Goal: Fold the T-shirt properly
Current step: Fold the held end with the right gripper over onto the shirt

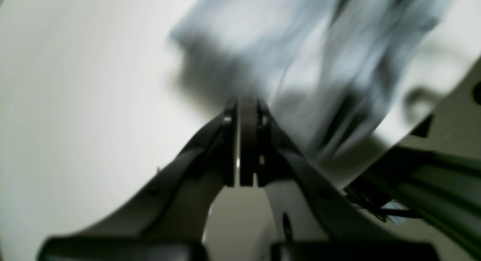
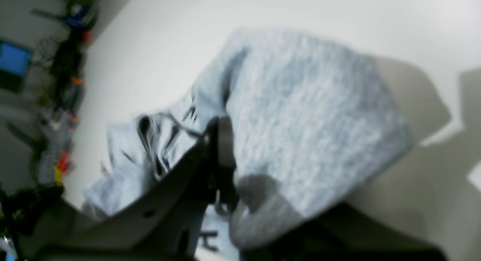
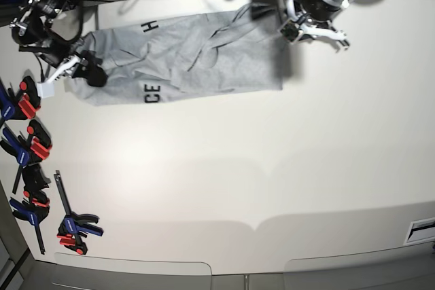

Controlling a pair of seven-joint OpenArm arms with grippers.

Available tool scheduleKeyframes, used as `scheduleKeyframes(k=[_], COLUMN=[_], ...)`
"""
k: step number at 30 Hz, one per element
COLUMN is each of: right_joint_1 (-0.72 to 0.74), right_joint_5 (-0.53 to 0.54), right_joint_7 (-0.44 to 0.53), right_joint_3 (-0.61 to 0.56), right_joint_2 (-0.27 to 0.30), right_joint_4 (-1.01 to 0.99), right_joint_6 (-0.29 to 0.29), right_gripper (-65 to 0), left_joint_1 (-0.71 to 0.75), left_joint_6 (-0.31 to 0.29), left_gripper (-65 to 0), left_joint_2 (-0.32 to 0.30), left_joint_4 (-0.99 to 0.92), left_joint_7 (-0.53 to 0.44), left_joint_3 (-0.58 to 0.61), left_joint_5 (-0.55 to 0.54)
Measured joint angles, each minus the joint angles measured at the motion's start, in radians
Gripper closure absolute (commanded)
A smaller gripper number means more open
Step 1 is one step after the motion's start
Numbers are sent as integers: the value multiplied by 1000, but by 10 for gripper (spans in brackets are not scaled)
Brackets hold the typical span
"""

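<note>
- Along the far edge of the white desk [image 3: 224, 181] the T-shirt [image 3: 197, 59] is lying as a long band, its long axis running side to side across the base view, from my right tool [image 3: 80, 67] at one end to my left tool [image 3: 314, 26] at the other.
- My right tool [image 2: 221, 167] is sitting at the crumpled end and is pinching the grey cloth [image 2: 300, 133]; a fold is bunching right at its tip.
- My left tool [image 1: 246, 140] is standing with its fingers together. It is hovering just off the opposite end, and no cloth is caught in it.
- The shirt is looking light heather grey and creased, partly folded lengthwise, with black letters [image 3: 151, 93] showing near my right arm, so that arm is, I judge, the nearer one for the coming fold.
</note>
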Motion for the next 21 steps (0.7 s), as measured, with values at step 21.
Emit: scheduleKeyframes(k=[21], right_joint_1=[-2], right_joint_5=[234], right_joint_7=[-40], right_joint_3=[-185], right_joint_2=[-326], right_joint_4=[242], right_joint_6=[0], right_gripper=[0], left_joint_1=[5], left_joint_6=[47], left_gripper=[0], left_joint_2=[111], left_joint_4=[-282], left_joint_7=[-114], left_joint_3=[1], left_joint_5=[5])
